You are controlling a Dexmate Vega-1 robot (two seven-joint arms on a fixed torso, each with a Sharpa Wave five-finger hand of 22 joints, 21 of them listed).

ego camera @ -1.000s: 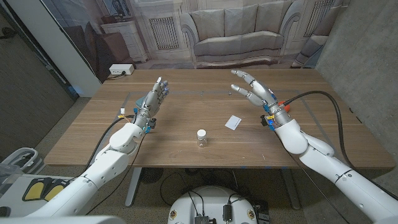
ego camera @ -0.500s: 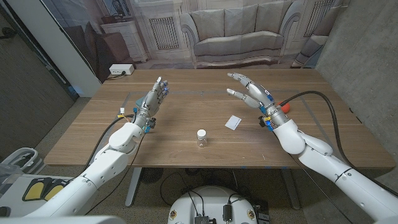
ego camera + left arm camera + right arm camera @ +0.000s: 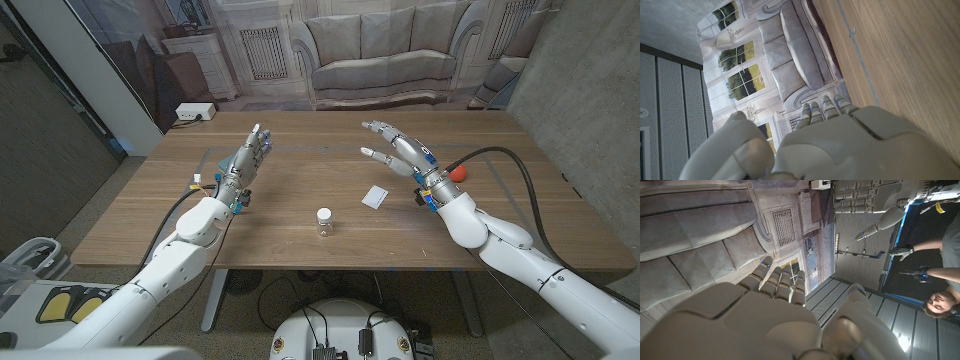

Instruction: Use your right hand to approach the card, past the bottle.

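- Head view: right hand (image 3: 408, 158) is raised over the far right part of the table (image 3: 300, 225), fingers spread wide, holding nothing. It sits beyond the card (image 3: 376, 196) — not touching it.
- Card lies flat on the wood, just right of the table's middle, between the right wrist and the bottle (image 3: 325, 222). The bottle stands upright, nearer the front edge and left of the card, well apart from it.
- Card looks like a small white rectangle turned diagonal; long axis seems to run from near-left to far-right, but it's small and hard to be sure.
- Handling guess: thin, light, stiffish, flat on the surface — hard to pinch from above. Best bet is to catch a short edge or corner, or slide it first.
- Left hand (image 3: 246, 163) is at the left side of the table, fingers straight and together, empty.
- Left wrist view: palm side of the left hand (image 3: 840, 145) above wood grain; nothing in it.
- Right wrist view: palm side of the right hand (image 3: 745, 320), fingers extended toward the backdrop; a person (image 3: 940, 287) at the frame edge.
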